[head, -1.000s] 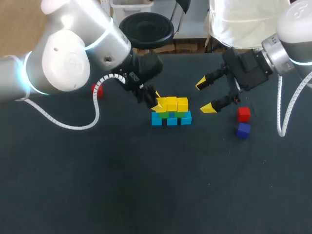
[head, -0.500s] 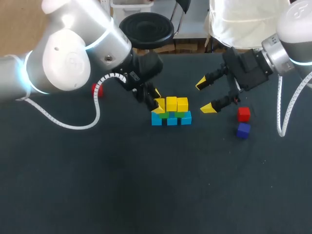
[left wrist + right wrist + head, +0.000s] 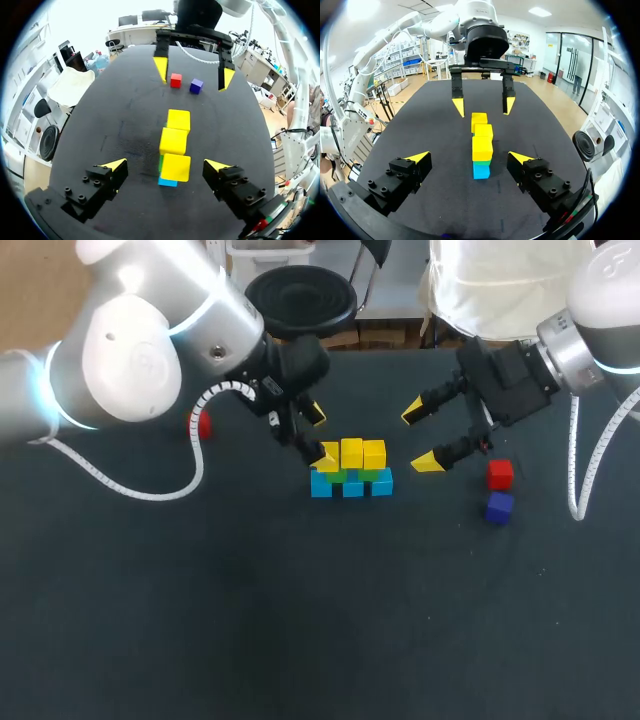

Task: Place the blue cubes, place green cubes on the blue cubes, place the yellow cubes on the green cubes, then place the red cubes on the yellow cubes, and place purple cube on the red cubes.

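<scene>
In the middle of the counter [image 3: 300,620] stands a small wall of three layers. The blue cubes [image 3: 351,487] lie at the bottom in a row, with small gaps between them. The green cubes [image 3: 336,476] sit on them, and the yellow cubes [image 3: 351,453] are on top. This order follows the task, so I judge that the red layer is the next one.

One red cube [image 3: 500,474] lies on the counter near the right arm, with the purple cube [image 3: 499,507] just beside it. They are probably there so that this arm can take them easily. A second red cube [image 3: 204,425] lies on the other side of the counter, partly hidden behind the cable of the left arm [image 3: 130,360].

The left jaws are spread wide at one end of the wall. In the left wrist view the nearest yellow cube is between the two yellow tips, but there is free space on both sides, so they pinch nothing. In the head view one tip looks very close to this cube, and I cannot tell whether it touches.

The right jaws are also spread wide and hold nothing. They hover beside the other end of the wall, between it and the red cube, and touch neither.
</scene>
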